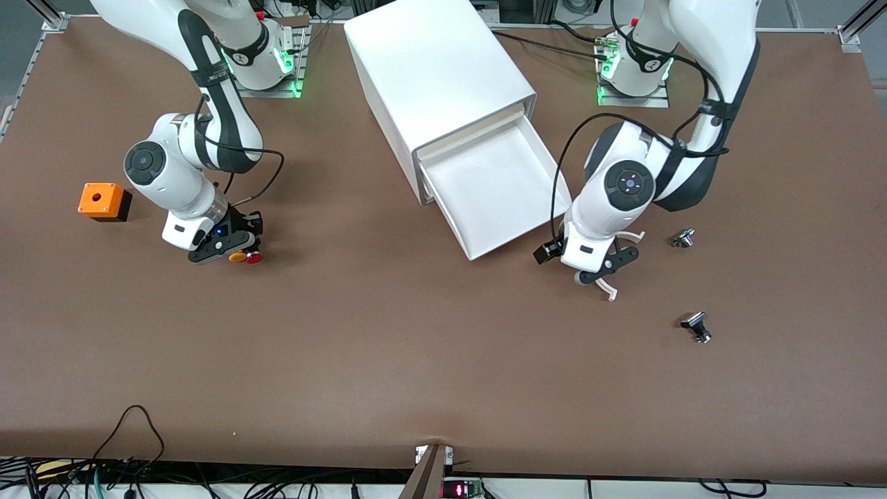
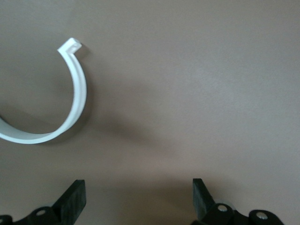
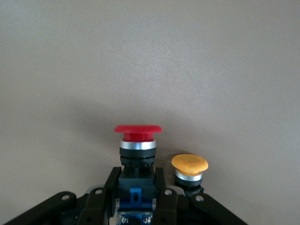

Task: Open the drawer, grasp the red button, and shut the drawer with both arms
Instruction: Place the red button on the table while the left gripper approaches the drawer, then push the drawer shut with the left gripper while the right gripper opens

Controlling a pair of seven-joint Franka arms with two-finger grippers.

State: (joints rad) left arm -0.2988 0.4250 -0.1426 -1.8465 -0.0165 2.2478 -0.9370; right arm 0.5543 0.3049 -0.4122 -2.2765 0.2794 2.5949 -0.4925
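Note:
The drawer (image 1: 499,197) stands pulled out of the white cabinet (image 1: 436,76), and its white tray shows nothing inside. Toward the right arm's end of the table, my right gripper (image 1: 242,251) (image 3: 136,183) is up off the table and shut on the dark body of the button (image 3: 137,140) (image 1: 255,258), whose red cap points away from the wrist. A similar button with a yellow-orange cap (image 3: 189,164) (image 1: 238,257) stands right beside it, outside the jaws. My left gripper (image 1: 610,267) (image 2: 138,187) hangs open over the table beside the drawer's front corner, holding nothing.
An orange cube with a hole (image 1: 104,201) sits toward the right arm's end. Two small metal-and-black parts (image 1: 682,238) (image 1: 696,326) lie toward the left arm's end. A white curved strip (image 2: 70,108) shows by the left gripper. Cables hang along the table's front edge.

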